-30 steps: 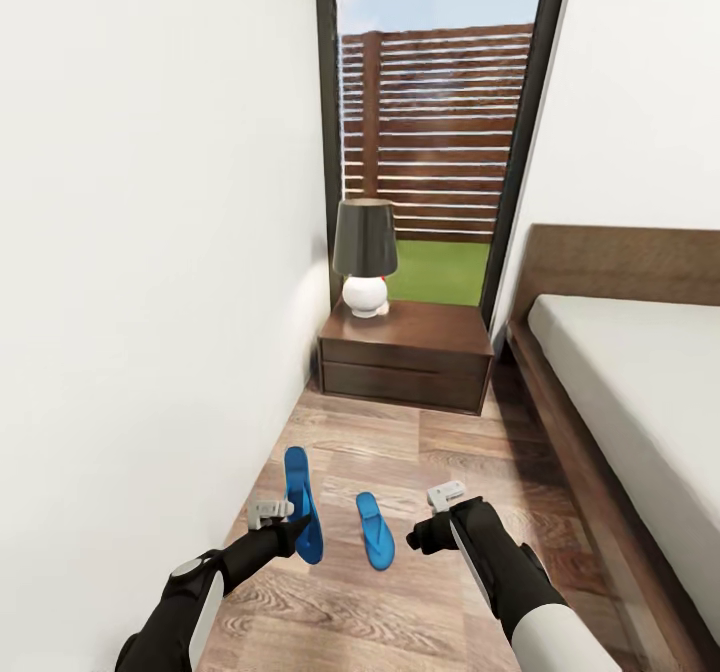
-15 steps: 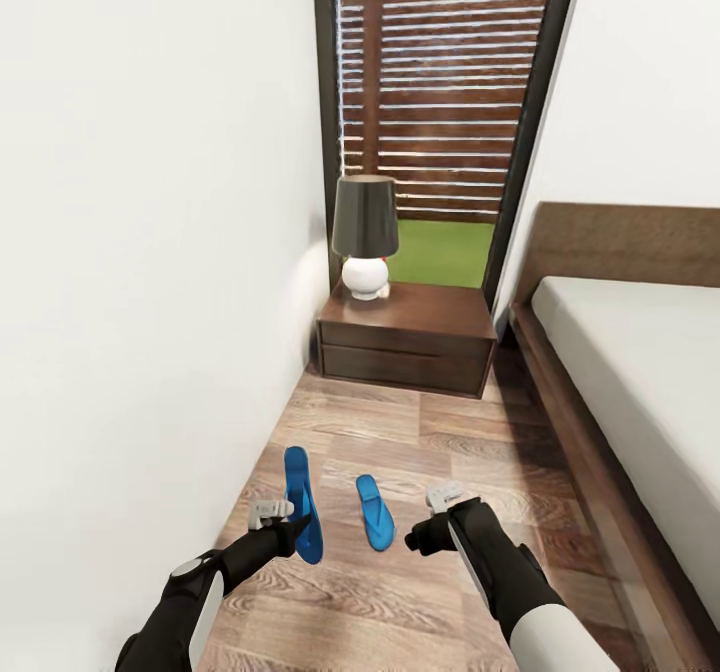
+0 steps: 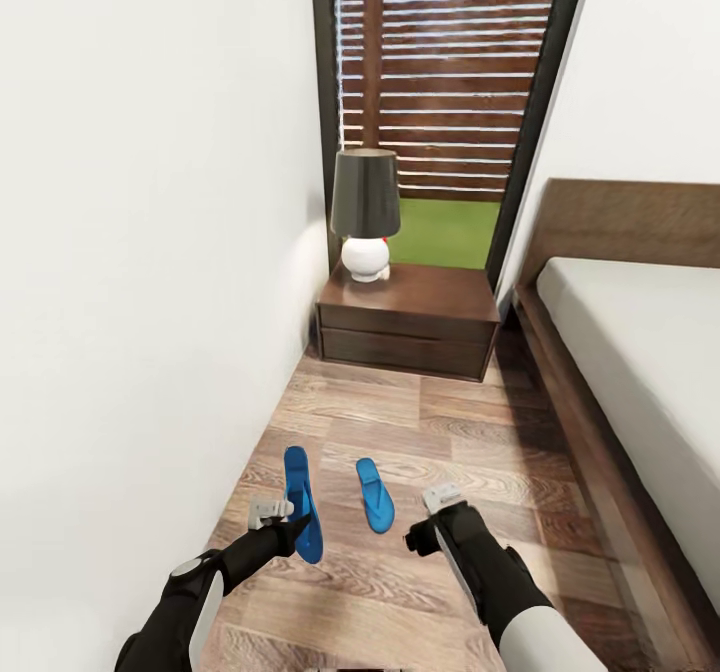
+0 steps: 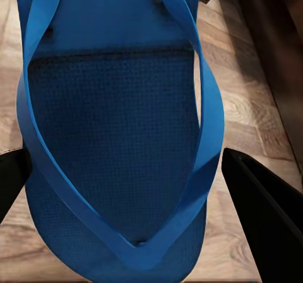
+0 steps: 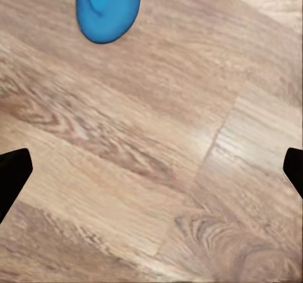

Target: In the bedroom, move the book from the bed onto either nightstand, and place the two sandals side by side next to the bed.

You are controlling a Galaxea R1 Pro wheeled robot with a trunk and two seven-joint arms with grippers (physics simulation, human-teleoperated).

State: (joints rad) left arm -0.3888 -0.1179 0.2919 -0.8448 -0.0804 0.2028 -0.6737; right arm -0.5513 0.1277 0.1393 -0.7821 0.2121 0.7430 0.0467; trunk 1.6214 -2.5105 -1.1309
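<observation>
1. Left sandal [image 3: 300, 501]: held off the floor [image 3: 440, 422] in the left gripper, well short of the nightstand [image 3: 408, 320], its long axis running toward the nightstand. In the left wrist view it lies between the fingers, sole [image 4: 113, 144] up close.
2. Right sandal [image 3: 374, 494]: beside item 1 with a gap between, on the bed [image 3: 650, 352] side, roughly parallel, a little skewed.
3. Left gripper [image 3: 272, 517]: at the near end of item 1, fingers spread to either side of it, holding it.
4. Right gripper [image 3: 428, 517]: spread wide, empty, over bare floor; item 2 lies ahead of it and toward the wall [image 3: 150, 252].
5. Judgement: each arm is nearer its own sandal; the left already holds its sandal.
6. Bed: mattress bare as far as seen.
</observation>
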